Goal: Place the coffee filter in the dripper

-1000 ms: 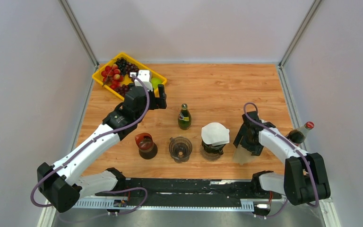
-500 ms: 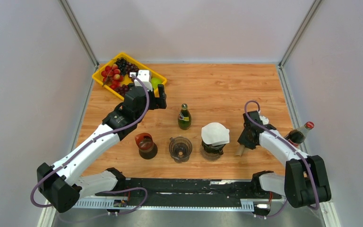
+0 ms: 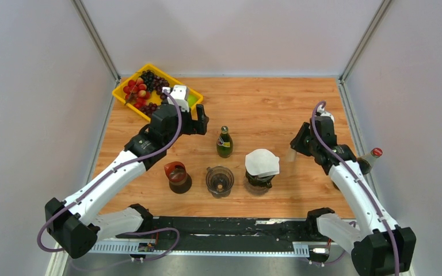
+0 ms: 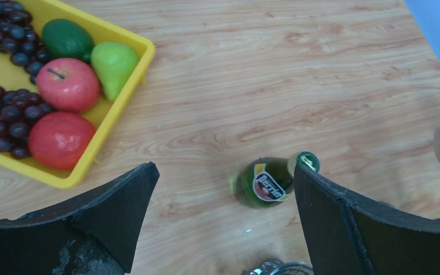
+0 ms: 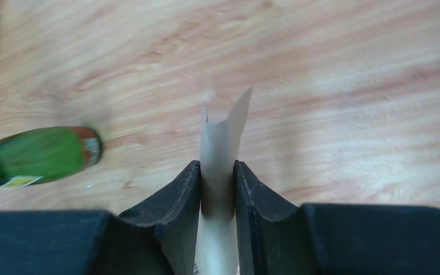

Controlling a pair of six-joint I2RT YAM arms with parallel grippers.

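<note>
The right gripper is clamped on the tan coffee filter, its 2 fingers pinching the folded paper upright over the wooden table. It is to the right of, and apart from, a row of 3 vessels: a red-brown cup, a clear glass dripper and a dark stand capped with white paper. The left gripper hangs wide open and holds nothing, above a green bottle and near a yellow fruit tray.
</note>
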